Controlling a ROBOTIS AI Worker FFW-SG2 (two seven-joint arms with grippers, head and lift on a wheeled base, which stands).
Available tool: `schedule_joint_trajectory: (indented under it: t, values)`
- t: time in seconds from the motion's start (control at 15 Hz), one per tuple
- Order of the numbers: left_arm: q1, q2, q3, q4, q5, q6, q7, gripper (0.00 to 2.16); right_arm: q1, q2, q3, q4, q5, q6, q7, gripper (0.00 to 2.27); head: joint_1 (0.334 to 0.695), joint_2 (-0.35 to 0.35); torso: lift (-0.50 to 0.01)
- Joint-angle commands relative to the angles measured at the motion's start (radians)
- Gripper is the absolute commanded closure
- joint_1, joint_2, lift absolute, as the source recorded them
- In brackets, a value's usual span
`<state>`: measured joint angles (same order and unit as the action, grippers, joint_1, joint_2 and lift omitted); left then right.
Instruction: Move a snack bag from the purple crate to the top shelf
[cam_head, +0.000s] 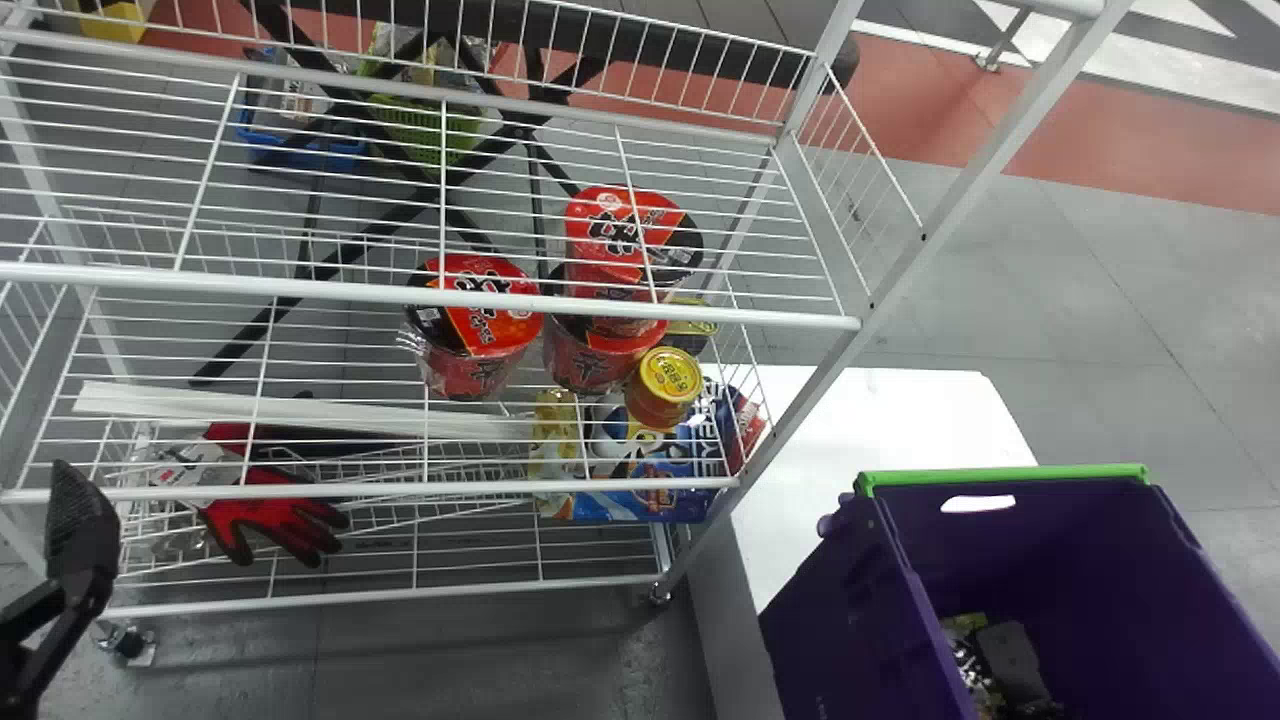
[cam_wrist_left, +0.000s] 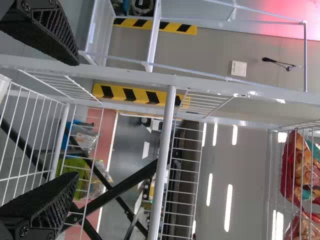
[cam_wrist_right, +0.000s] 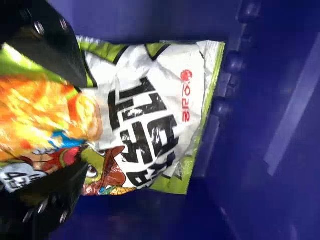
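One left pincer: I have it at the near left, before the rack, open with nothing between its fingers (cam_head: 82, 545).
Right pincer: mine too, (cam_wrist_right: 84, 127) inside the crate, open, fingers wide apart over the snack bag.
Snack bag: down in the crate, its white and green printed front (cam_wrist_right: 145, 115) partly covered by those fingers.
Purple crate: near right, (cam_head: 850, 620) with a green rim (cam_head: 1010, 474) on its far side.
White table: shows past the crate's left and far sides (cam_head: 900, 410).
Wire rack: left and centre, (cam_head: 400, 290) holding red tubs (cam_head: 480, 325), a yellow-lidded jar (cam_head: 668, 385), a blue packet (cam_head: 640, 500) and red-and-black gloves (cam_head: 270, 510).
Behind the rack: a black crossed frame (cam_head: 385, 225), a green basket (cam_head: 425, 130) and a blue basket (cam_head: 300, 145).
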<state>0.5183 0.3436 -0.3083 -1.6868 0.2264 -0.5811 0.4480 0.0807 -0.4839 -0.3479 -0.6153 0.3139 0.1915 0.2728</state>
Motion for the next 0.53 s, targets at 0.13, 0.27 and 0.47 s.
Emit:
schedule_joint_trajectory:
  t: [0.13, 0.27, 0.47]
  values:
    - [-0.012, 0.000, 0.000, 0.016, 0.011, 0.001, -0.006, 0.00, -0.010, 0.001, 0.000, -0.020, -0.015, 0.087, -0.003, 1.90, 0.695, -0.350, -0.452]
    - [-0.023, -0.002, -0.002, 0.024, 0.014, 0.004, -0.008, 0.00, -0.010, 0.002, 0.000, -0.046, -0.036, 0.161, -0.003, 2.01, 0.695, -0.350, -0.452]
    - [-0.034, -0.006, -0.005, 0.030, 0.017, 0.016, -0.012, 0.00, -0.004, 0.007, 0.000, -0.123, -0.085, 0.329, -0.017, 2.04, 0.695, -0.350, -0.452]
